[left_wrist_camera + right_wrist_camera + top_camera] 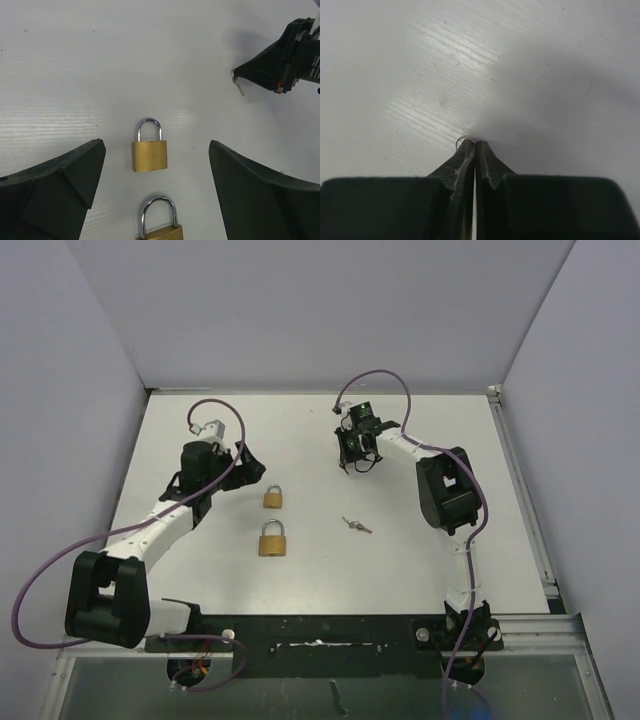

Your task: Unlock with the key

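Your right claw [475,144] pinches a key [240,90] by its ring [460,142], while your left claw [156,150] hangs spread over the farther brass padlock [150,156].

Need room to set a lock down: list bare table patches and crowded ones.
Bare: the far strip between left gripper and right gripper; the strip nearer than the loose key. Crowded: mid-table, around farther padlock, nearer padlock, that key.
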`<state>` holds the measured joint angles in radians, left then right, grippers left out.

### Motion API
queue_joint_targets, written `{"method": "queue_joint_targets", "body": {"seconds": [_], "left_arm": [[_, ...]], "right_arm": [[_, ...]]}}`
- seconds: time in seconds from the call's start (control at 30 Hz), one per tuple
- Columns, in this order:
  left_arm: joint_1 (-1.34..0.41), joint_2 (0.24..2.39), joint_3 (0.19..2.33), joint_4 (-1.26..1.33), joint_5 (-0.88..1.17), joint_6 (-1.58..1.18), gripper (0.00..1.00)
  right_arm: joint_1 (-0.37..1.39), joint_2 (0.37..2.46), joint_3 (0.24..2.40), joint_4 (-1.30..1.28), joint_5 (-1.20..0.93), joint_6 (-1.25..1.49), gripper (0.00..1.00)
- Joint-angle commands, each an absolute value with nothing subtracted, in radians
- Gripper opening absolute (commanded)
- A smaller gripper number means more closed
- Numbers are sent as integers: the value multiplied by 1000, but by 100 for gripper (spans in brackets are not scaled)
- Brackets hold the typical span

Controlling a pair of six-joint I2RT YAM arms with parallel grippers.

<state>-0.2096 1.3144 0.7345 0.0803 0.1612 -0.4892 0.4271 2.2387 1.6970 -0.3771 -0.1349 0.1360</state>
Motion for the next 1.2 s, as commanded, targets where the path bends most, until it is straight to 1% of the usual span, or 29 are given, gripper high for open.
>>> {"method": "queue_joint_targets", "body": {"seconds": [0.0,0.23,0.53,0.87,0.93,1.03,1.17], "left_arm": [[-213,1326,806,98,167,-478,85],[-226,1317,803,135,221,-481,84],[-306,1344,769,305,304,-533,80],[-406,1439,694,627,319,-533,79],[-418,1469,683,710,345,-539,76],[-444,1513,668,847,360,-527,67],[-510,1550,683,898,311,-451,65]], "right_arm": [[434,2233,1732,-374,-121,127,0],[433,2070,1593,-230,-168,165,0],[439,1841,1435,-146,-235,253,0],[451,1669,1365,-152,-272,276,0],[454,1644,1358,-154,-280,277,0],[460,1617,1353,-166,-294,281,0],[466,1588,1347,-182,-299,286,0]]}}
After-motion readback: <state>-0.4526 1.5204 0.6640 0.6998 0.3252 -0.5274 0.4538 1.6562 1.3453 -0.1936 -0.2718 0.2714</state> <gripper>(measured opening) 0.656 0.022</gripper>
